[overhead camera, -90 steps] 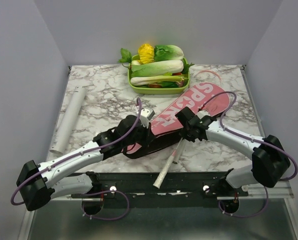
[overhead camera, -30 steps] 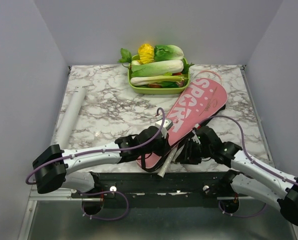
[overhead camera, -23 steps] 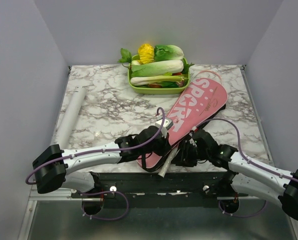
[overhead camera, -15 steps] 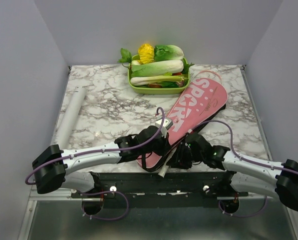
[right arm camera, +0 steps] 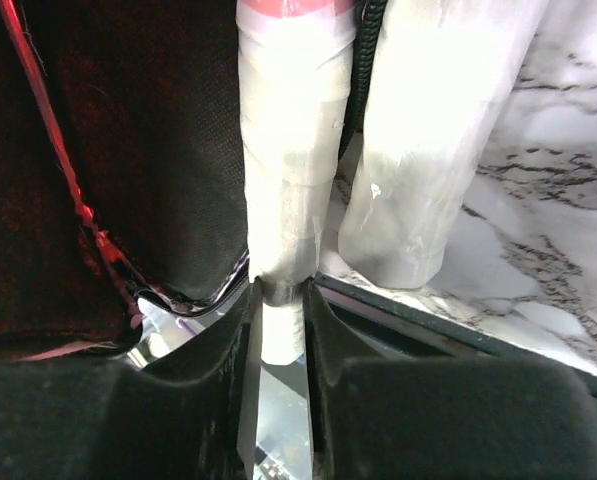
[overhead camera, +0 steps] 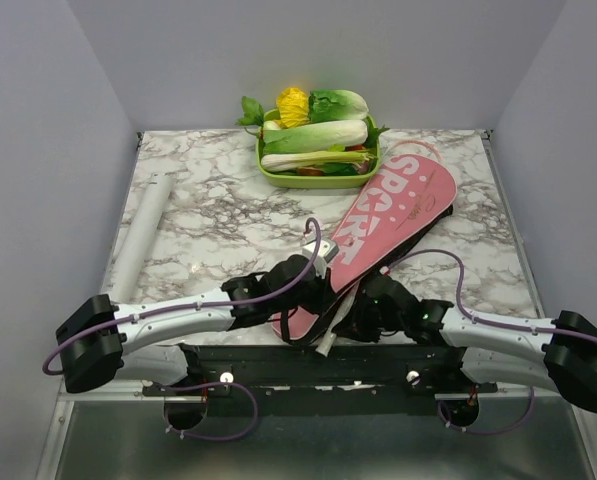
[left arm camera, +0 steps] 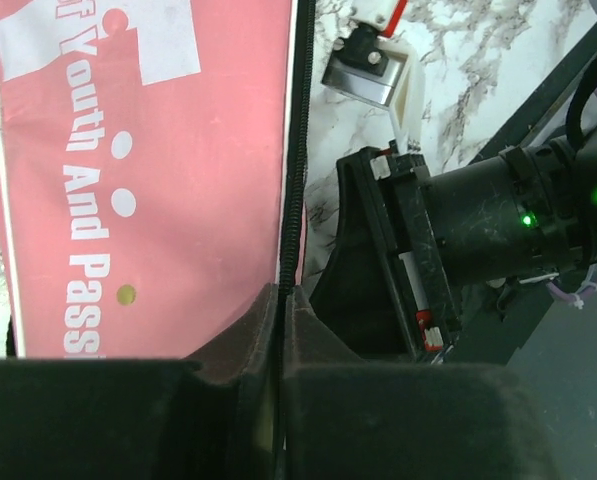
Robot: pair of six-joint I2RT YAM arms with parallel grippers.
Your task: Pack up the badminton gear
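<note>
Ahead of the right end effector (right arm camera: 278, 335), closed on the racket handle (right arm camera: 288, 150), push straight into the cover bag (overhead camera: 398, 205) seemingly clamped by the left end effector (left arm camera: 280, 330).

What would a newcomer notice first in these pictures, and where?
The big pink cover bag lies diagonally on the marble table, right of centre. At its near end the left gripper is shut on its black edge and the right gripper on a pale racket handle. A green tray of vegetables sits at the far edge.
</note>
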